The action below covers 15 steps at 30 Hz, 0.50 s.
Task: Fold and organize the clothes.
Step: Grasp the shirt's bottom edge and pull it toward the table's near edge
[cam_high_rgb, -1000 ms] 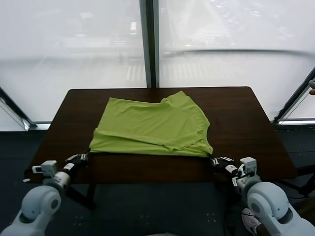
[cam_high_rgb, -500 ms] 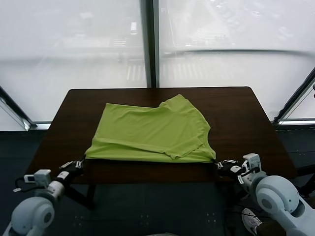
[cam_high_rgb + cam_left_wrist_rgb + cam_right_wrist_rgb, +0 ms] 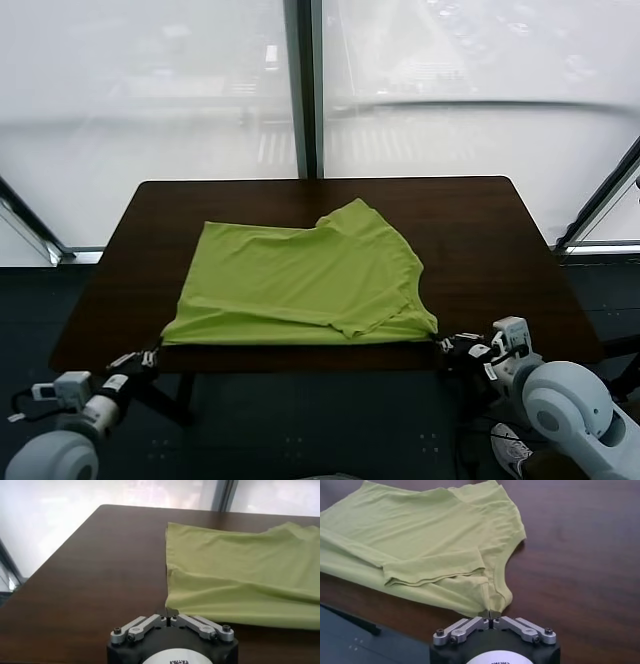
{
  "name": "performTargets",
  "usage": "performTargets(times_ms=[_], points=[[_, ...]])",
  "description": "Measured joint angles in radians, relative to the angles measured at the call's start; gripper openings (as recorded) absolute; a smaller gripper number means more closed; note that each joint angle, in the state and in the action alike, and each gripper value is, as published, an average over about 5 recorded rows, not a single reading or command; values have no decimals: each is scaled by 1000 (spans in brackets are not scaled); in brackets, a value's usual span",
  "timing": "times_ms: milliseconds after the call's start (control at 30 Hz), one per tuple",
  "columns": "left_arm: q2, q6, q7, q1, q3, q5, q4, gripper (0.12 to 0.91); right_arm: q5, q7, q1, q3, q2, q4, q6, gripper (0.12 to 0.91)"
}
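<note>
The lime-green T-shirt (image 3: 300, 285) lies folded on the dark wooden table (image 3: 480, 250), its near edge drawn to the table's front edge. My left gripper (image 3: 150, 352) is shut on the shirt's near left corner (image 3: 172, 605) at the front edge. My right gripper (image 3: 440, 342) is opening at the near right corner (image 3: 492, 605), where a sleeve fold (image 3: 435, 567) lies on top. Both corners are pulled taut toward me.
Bare table wood lies to the left (image 3: 90, 575) and right (image 3: 580, 555) of the shirt. Beyond the table's back edge stands a large window with a dark central post (image 3: 303, 90). The floor (image 3: 300, 420) is below the front edge.
Both grippers have moved back toward me, dragging the shirt's near edge a little further toward the front edge. The shirt has slid nearer and spread flatter.
</note>
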Motion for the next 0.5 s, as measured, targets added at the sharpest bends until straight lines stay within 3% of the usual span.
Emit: performTargets(times_ms=[133,200,300,500], points=[[-3,23,-14,4,-3,7,-9,575,19,1,3,15,-12,20,0,853],[-4,38,-22,6,-4,9,-14,722,37,-1,17,24,-16,24,0,893],[-3,60,-31,15,-10,9,-23,859,51,-12,65,28,-16,12,0,905],[19,104,-40,15,-51,-9,-51,906,52,-23,259,-33,17,-87,0,907]])
